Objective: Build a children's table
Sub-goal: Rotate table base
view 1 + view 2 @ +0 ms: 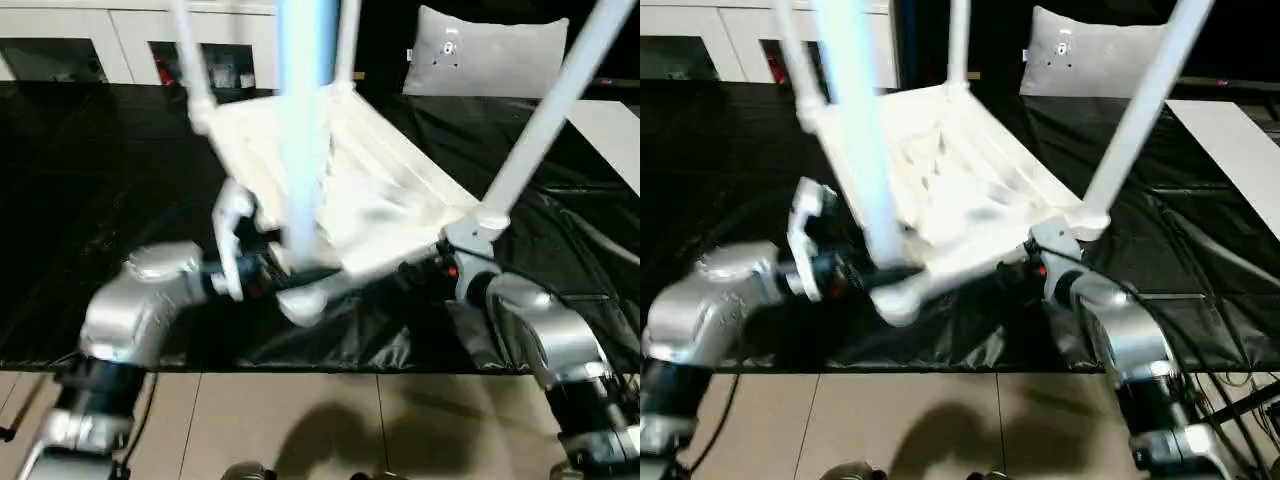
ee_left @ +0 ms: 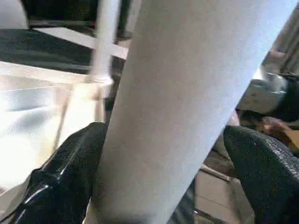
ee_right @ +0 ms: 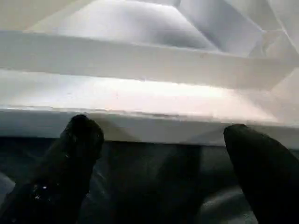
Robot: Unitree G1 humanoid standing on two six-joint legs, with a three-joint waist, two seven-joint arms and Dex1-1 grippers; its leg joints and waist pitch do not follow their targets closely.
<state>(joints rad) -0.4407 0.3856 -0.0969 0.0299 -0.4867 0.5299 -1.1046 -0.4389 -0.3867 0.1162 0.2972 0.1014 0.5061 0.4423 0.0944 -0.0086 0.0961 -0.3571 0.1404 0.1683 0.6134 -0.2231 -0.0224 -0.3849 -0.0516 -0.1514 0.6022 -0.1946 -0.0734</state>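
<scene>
Nearest to me is a strip of tan tiled floor [image 1: 300, 420], and both silver forearms reach forward over it to the edge of a black sheet [image 1: 100, 200] spread over a work table.

The left gripper [image 2: 159, 158] stands wide open around one leg [image 1: 305, 130] of the children's table [image 1: 950, 180]. In the left wrist view that white leg fills the gap between the two black fingers [image 2: 70, 172]; one finger lies right against it, the other stands a little apart, so it brackets the leg and is not clamped on it. From the head camera the leg rises steeply out of the near corner socket, just above the left wrist.

The right gripper [image 3: 159, 163] is spread open as well, holding nothing. Its fingertips sit just under the near rim of the tabletop, close to it, though I cannot tell whether they touch.

The children's table is upside down, its ribbed underside facing up. It is tipped, near edge lifted above the black sheet. Another leg [image 1: 545, 110] stands in the near right corner, just above the right wrist, and two more rise from the far corners.

Beyond it a grey pillow [image 1: 490, 55] leans at the back right, and white cabinets [image 1: 120, 45] with glass doors line the back left.
</scene>
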